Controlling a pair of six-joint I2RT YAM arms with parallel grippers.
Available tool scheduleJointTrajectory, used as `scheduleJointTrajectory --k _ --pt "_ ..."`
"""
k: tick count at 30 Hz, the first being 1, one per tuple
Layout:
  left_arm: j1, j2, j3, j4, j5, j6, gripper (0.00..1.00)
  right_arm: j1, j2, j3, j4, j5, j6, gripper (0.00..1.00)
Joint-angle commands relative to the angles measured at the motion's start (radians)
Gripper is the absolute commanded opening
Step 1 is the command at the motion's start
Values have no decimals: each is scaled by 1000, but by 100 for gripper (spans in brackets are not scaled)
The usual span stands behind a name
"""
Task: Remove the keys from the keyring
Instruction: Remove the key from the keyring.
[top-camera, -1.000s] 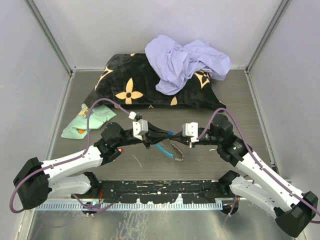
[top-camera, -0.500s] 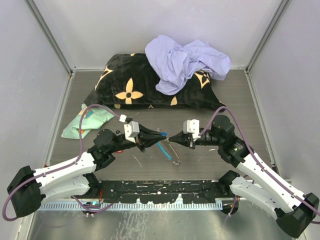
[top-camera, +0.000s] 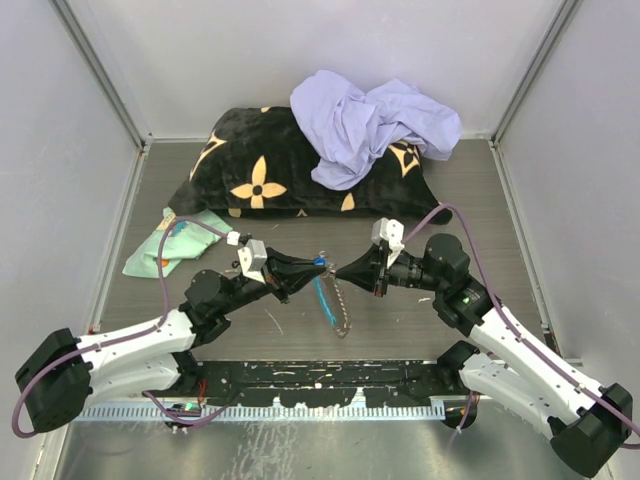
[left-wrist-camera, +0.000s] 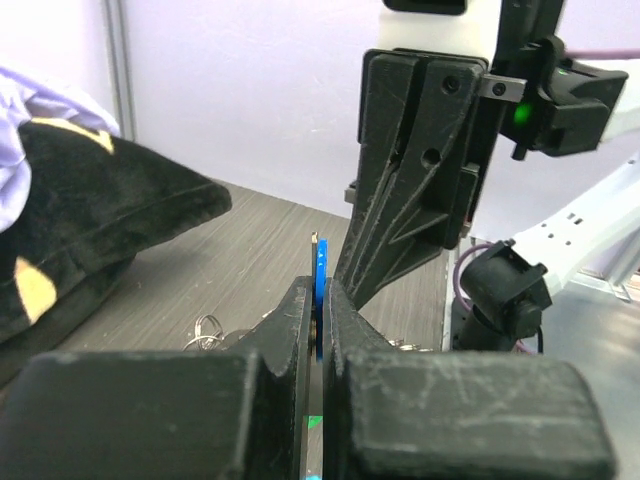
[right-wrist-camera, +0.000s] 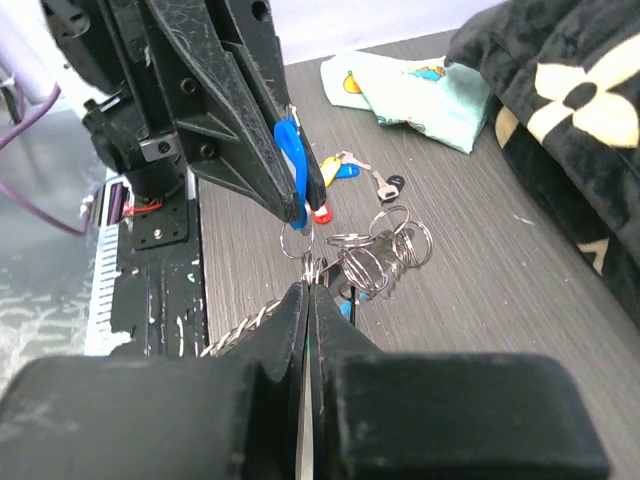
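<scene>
My left gripper (top-camera: 312, 267) is shut on the thin blue tag (left-wrist-camera: 319, 262) of one of the keys, held edge-on between its pads. My right gripper (top-camera: 341, 272) meets it tip to tip and is shut on a small ring of the keyring (right-wrist-camera: 318, 268). The silver chain (top-camera: 342, 316) and its light-blue crescent (top-camera: 322, 298) dangle below the two tips. In the right wrist view, the blue tag (right-wrist-camera: 287, 150) sits in the left jaws, with a red-tagged key (right-wrist-camera: 320, 212), a yellow-tagged key (right-wrist-camera: 343, 170) and a bunch of split rings (right-wrist-camera: 385, 250) just beyond.
A black pillow with tan flowers (top-camera: 265, 175) lies at the back with a lavender cloth (top-camera: 370, 115) heaped on it. A mint-green cloth (top-camera: 175, 240) lies at the left. The black mounting rail (top-camera: 320, 380) runs along the near edge. Walls close both sides.
Both grippers have stayed up off the table and tip to tip, holding the keyring so its chain hangs free. Both stay shut.
</scene>
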Motion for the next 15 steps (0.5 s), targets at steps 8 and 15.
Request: scheduleJointTrajectory --k 8,15 --pt "26 20 23 163 -216 -79 0 -8 -39 -113 350 240 215 1" --pt "58 59 126 94 -188 -128 0 23 -116 -202 441 464 324 1"
